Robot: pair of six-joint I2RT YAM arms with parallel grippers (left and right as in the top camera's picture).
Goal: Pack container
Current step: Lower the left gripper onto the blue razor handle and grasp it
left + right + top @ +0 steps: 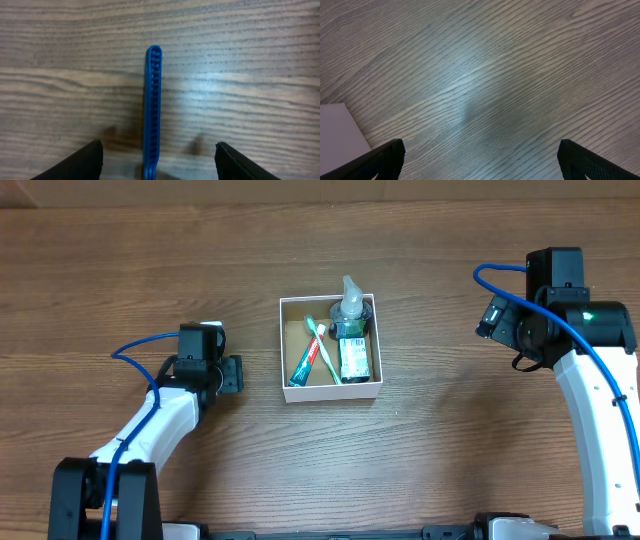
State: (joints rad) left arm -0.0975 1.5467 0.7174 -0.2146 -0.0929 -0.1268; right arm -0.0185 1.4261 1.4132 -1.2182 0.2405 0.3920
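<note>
The container (330, 392), a small square box with white walls and a brown floor, sits mid-table. It holds a green and red toothpaste tube (303, 366), a toothbrush (326, 348) and a dark bottle (351, 356) with a clear top. My left gripper (228, 375) (157, 152) is open, low over the table to the left of the box. A blue comb (153, 90) lies on the wood between its fingers, untouched; in the overhead view it is hidden. My right gripper (492, 318) (480, 152) is open and empty, to the right of the box.
The table is brown wood grain. A flat white corner (337, 135) shows at the lower left of the right wrist view. Blue cables run along both arms.
</note>
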